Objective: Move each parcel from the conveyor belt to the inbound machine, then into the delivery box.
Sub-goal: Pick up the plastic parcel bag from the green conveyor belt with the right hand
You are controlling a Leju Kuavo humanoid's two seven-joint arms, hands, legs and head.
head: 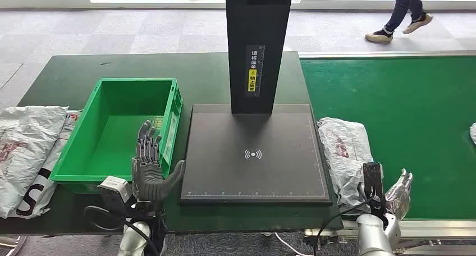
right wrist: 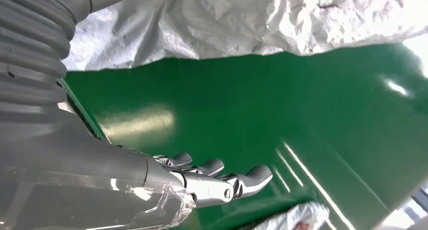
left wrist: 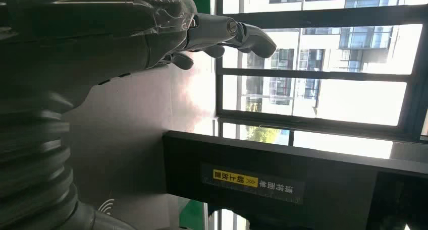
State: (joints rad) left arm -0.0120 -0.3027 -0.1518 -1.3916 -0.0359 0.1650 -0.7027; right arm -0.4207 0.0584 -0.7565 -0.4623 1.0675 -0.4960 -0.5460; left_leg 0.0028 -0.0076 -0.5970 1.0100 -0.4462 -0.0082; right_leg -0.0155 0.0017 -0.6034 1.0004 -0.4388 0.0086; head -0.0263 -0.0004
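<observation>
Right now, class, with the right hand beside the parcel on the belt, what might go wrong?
1. The parcel is a limp, crinkled bag beside the scanner plate edge; the open right hand may slip off it.
2. The left hand hovers by the green box rim and might bump it.

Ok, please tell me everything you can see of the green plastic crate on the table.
The green crate is an open-topped rectangular bin of moulded plastic with ribbed rims and sloping walls. It stands upright on the dark green table, left of the black scanner platform, and nothing lies inside. A pale label sits on its right wall. Grey parcel bags lie against its left side. The left hand hovers at its near right corner.
</observation>
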